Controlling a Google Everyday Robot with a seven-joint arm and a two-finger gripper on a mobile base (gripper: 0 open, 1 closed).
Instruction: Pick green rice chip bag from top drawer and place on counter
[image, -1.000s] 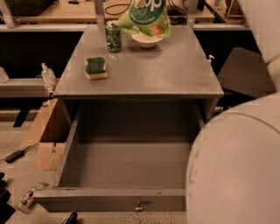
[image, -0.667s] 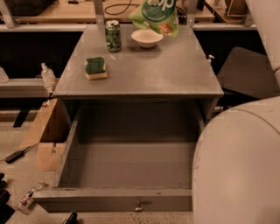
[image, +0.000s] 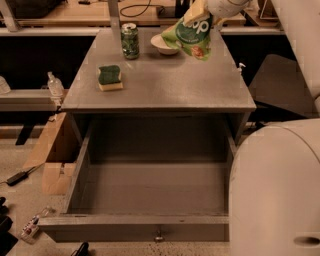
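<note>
The green rice chip bag (image: 192, 34) hangs from my gripper (image: 196, 11) above the back right part of the counter (image: 165, 82). The gripper is opening at the bag's top edge, near the upper edge of the view. The bag's lower end is just over the counter surface, beside a white bowl (image: 164, 44). The top drawer (image: 150, 195) is pulled fully out below the counter, and its inside shows nothing. Its small knob (image: 158, 236) shows on the front panel.
A green soda can (image: 130, 41) stands at the counter's back left. A green-topped yellow sponge (image: 110, 78) lies on the left. My white arm (image: 280, 185) fills the lower right. A cardboard box (image: 52, 160) and a spray bottle (image: 54, 86) stand to the left.
The bag has moved right, off the white bowl, and hangs lower over the counter's back right. The camera view has not shifted.
</note>
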